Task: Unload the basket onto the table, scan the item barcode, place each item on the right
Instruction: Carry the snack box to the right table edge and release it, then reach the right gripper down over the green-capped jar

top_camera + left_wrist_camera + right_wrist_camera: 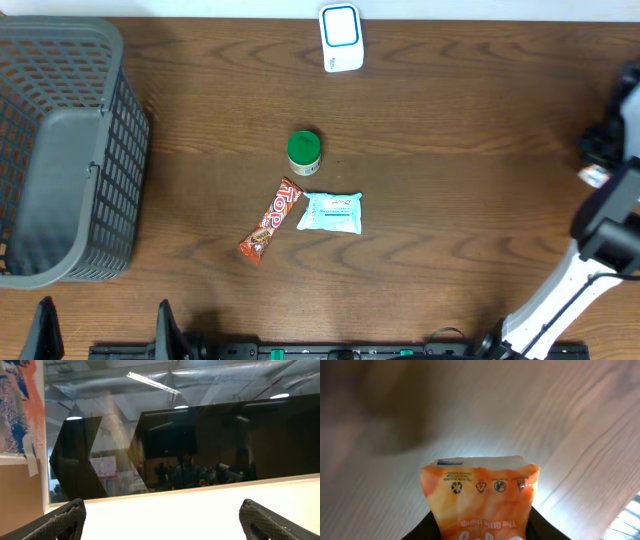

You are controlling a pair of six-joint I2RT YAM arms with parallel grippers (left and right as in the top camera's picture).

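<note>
With the left gripper [160, 521] released, the orange packet [480, 492] at the right gripper [482, 532] is being released onto the worktop's right side.

Colour rundown, mostly brown with a few loud bits

The dark brown wood-grain table [470, 120] has wavy lighter streaks. The grey plastic lattice basket [125, 170] is a grid pattern all over, and the white boxy scanner [341, 38] has a blue ring. There's a round green-lidded tub [304, 150], a red-and-brown candy bar wrapper [272, 220] with white lettering, and a pale blue tissue pack [331, 213]. The orange glossy plastic pouch [480, 500] is mottled lighter orange, with dark recycling icons and white letters.
</note>
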